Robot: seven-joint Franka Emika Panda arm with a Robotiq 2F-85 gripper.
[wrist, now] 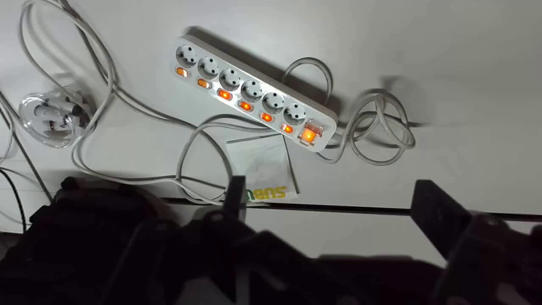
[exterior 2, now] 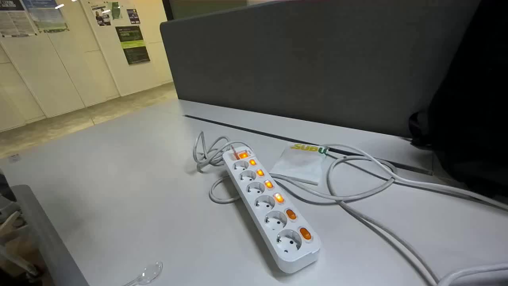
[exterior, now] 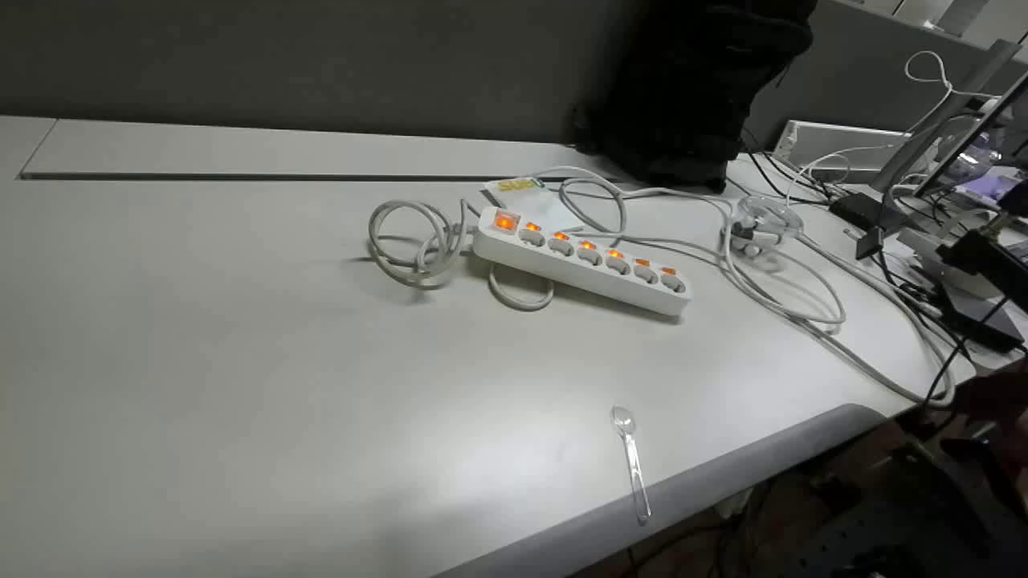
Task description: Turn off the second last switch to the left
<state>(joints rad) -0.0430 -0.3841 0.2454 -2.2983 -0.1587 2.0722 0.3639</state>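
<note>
- Ahead of the black gripper (wrist: 331,186), apart from its fingertips, the small orange-red rocker switch (exterior: 560,236), lit, is seen second from its row's left end in an exterior view.
- The gripper's jaws are spread wide.
- The switch is set in a long white plastic power strip (exterior: 574,274).
- Behind one finger, a flat white packet (wrist: 264,165) with yellow-green lettering is partly hidden.
</note>
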